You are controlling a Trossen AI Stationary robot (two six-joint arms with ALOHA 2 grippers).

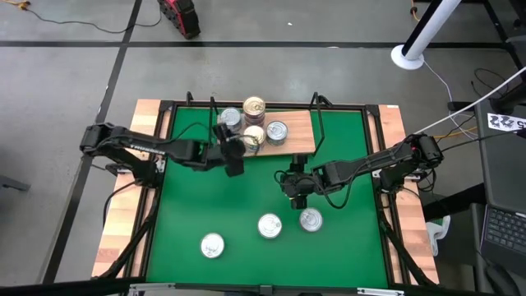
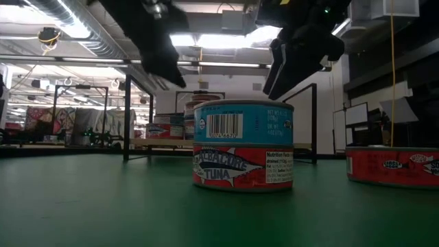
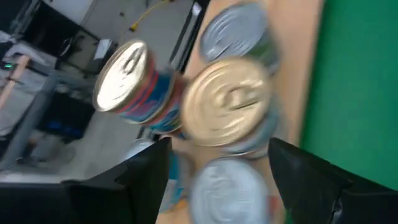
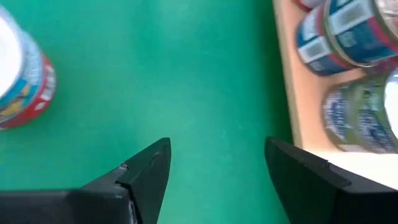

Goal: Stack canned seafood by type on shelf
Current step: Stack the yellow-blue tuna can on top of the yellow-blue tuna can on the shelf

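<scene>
The left arm reaches in from the left side of the table, and the left gripper [image 1: 233, 154] hangs by the front edge of the shelf [image 1: 300, 131], just beside the cans there. Its fingers [image 3: 146, 171] are spread wide and hold nothing. The right arm reaches in from the right side, and the right gripper [image 1: 293, 186] hangs over the green mat [image 1: 197, 197] in the middle, also wide open and empty. Several cans [image 1: 254, 107] sit close together on the shelf, some stacked. More cans [image 1: 269, 225] stand in three spots on the mat nearer the front. The closest spot holds a blue can on top of a red one that says "ALBACORE TUNA".
</scene>
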